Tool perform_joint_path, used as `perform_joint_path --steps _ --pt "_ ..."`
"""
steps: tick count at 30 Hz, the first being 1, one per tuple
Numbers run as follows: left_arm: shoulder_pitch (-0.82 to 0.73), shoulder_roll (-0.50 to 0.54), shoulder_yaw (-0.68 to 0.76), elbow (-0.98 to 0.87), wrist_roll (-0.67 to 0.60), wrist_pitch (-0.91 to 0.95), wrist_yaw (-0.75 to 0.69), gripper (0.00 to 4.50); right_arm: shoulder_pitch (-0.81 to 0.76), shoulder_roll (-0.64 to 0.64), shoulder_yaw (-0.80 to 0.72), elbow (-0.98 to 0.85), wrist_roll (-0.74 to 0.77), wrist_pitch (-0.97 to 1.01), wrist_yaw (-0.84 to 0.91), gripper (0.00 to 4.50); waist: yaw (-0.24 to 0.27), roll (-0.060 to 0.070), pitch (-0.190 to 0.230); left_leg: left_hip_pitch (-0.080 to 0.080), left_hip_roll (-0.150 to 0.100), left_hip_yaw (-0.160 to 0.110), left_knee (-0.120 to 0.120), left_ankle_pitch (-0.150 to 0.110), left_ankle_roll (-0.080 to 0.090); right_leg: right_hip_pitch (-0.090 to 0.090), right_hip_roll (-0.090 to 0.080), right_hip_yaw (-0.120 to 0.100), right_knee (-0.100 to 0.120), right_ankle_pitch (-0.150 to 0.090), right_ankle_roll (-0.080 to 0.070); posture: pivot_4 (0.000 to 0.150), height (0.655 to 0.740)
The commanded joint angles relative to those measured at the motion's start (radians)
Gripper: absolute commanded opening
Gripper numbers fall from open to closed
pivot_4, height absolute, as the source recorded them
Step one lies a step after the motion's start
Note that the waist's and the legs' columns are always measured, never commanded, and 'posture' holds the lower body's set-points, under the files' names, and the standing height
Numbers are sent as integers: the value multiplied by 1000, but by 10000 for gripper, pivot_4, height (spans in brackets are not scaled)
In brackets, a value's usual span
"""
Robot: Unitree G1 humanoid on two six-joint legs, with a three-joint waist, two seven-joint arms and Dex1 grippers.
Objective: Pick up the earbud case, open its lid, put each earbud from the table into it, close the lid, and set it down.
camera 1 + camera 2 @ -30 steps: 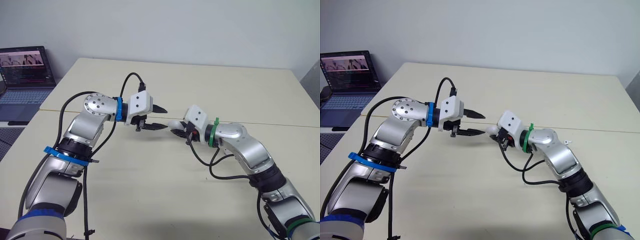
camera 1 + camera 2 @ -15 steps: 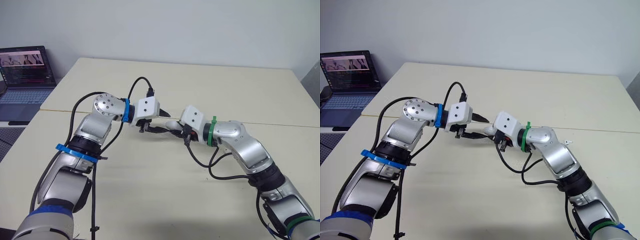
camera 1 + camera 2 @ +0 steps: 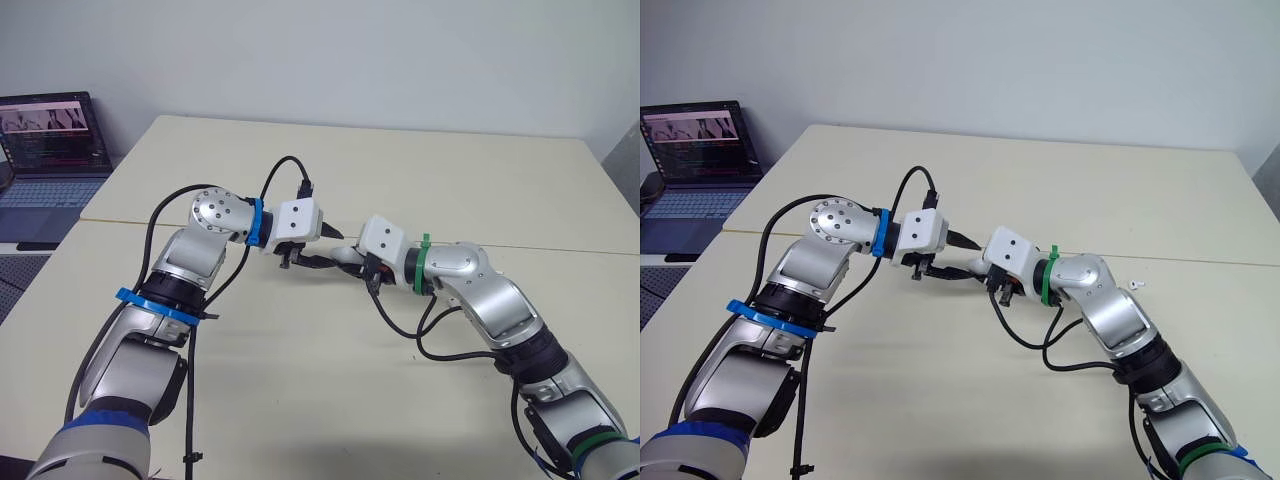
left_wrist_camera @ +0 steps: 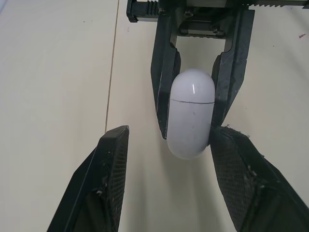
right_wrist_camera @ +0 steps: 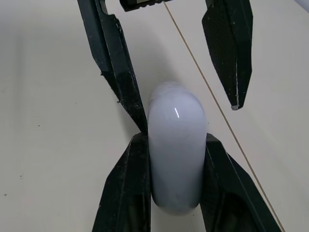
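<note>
The white earbud case (image 4: 190, 113) is off the table with its lid shut, a thin seam showing across it. My right gripper (image 5: 175, 186) is shut on it, one finger on each side, near the table's middle (image 3: 348, 258). My left gripper (image 4: 169, 133) is open and faces it, its fingers straddling the case's free end. One left finger (image 5: 118, 82) lies close against the case's side, the other (image 5: 228, 53) stands apart. A small white earbud (image 3: 1137, 284) lies on the table to the right, beyond my right forearm.
The cream table (image 3: 300, 400) has a seam line running across it behind the grippers. An open laptop (image 3: 50, 150) sits on a lower desk off the table's left edge. Black cables loop off both forearms.
My left gripper has moved slightly down at the case, and its open fingers still straddle the free end. My right gripper has shifted slightly left with the case still held.
</note>
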Motion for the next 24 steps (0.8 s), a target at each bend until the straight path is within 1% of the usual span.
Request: perform_joint_path --steps 1,3,4,10,12,14,17,20,21,24 --pt "-14 -17 17 -16 -6 -12 -4 15253 -35 10 -1 -51 -4 -29 13 8689 0 0 0 0 0 0 0 0 0 0 0 0 0 0 0 1500 7400" --pt "-18 -21 18 -15 -2 -8 -6 8109 -34 12 -2 -53 -7 -28 12 8689 0 0 0 0 0 0 0 0 0 0 0 0 0 0 0 1500 7400" --pt "-18 -22 19 -15 0 -7 -8 7469 -34 12 -1 -55 -9 -28 12 8689 0 0 0 0 0 0 0 0 0 0 0 0 0 0 0 1500 7400" --pt "-11 -32 26 -28 -1 11 -1 7470 -32 19 -10 -52 -21 -33 15 8689 0 0 0 0 0 0 0 0 0 0 0 0 0 0 0 1500 7400" --pt "-4 -38 40 -26 -17 47 9 7470 -25 12 -26 -50 -19 -35 16 15778 0 0 0 0 0 0 0 0 0 0 0 0 0 0 0 1500 7400" --pt "5 -43 63 -26 -42 99 16 7470 -14 -2 -48 -53 -15 -38 18 21267 0 0 0 0 0 0 0 0 0 0 0 0 0 0 0 1500 7400" --pt "36 -41 107 -40 -92 190 29 7470 12 -42 -96 -69 -3 -45 29 31853 0 0 0 0 0 0 0 0 0 0 0 0 0 0 0 1500 7400" --pt "107 -62 198 -85 -210 352 75 7470 53 -63 -212 -119 80 14 15 43474 0 0 0 0 0 -1 0 0 0 0 -1 0 0 0 0 1500 7400" --pt "126 -72 226 -103 -245 398 94 7470 63 -61 -241 -139 114 44 14 44349 0 0 0 0 1 -1 0 0 0 0 -1 0 1 0 0 1500 7400" --pt "171 -86 269 -176 -307 486 132 7470 80 -53 -275 -177 174 109 13 44349 0 0 0 0 1 -2 0 0 0 0 -1 -1 1 0 0 1500 7400"
